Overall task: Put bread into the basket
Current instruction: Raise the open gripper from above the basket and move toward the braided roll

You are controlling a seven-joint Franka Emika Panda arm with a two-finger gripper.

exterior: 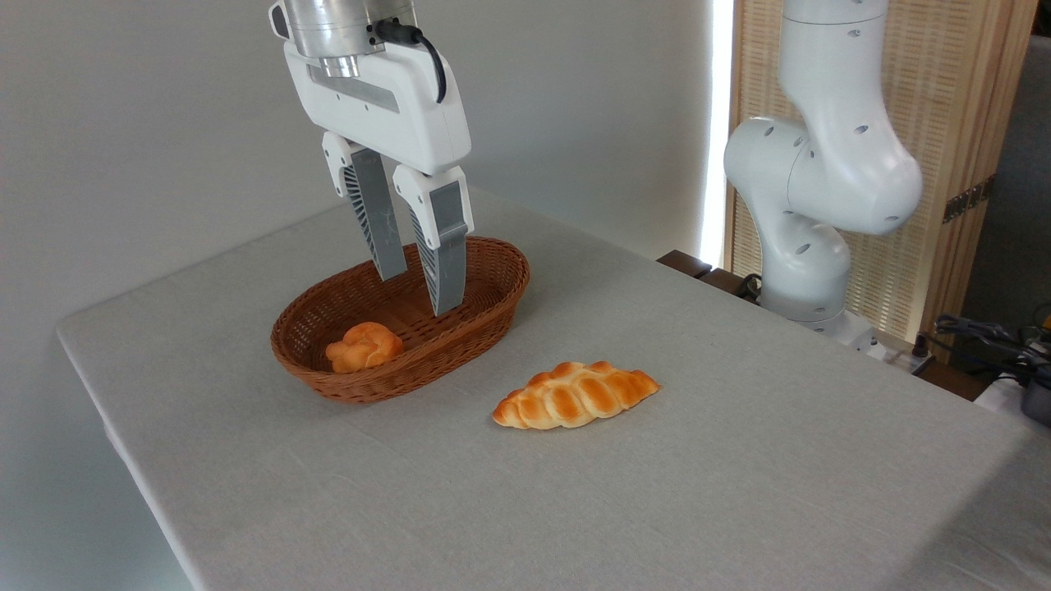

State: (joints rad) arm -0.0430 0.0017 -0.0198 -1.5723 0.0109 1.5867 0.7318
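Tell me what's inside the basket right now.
The basket holds one small round bun at its near end. The bread lies outside on the table. The gripper fingers cover part of the basket's floor.

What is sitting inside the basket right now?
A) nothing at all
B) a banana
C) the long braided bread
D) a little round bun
D: a small round knot-shaped bun lies inside the basket, near its left end, while the long braided bread lies on the table to the basket's right, and the end effector hangs above the basket holding nothing.
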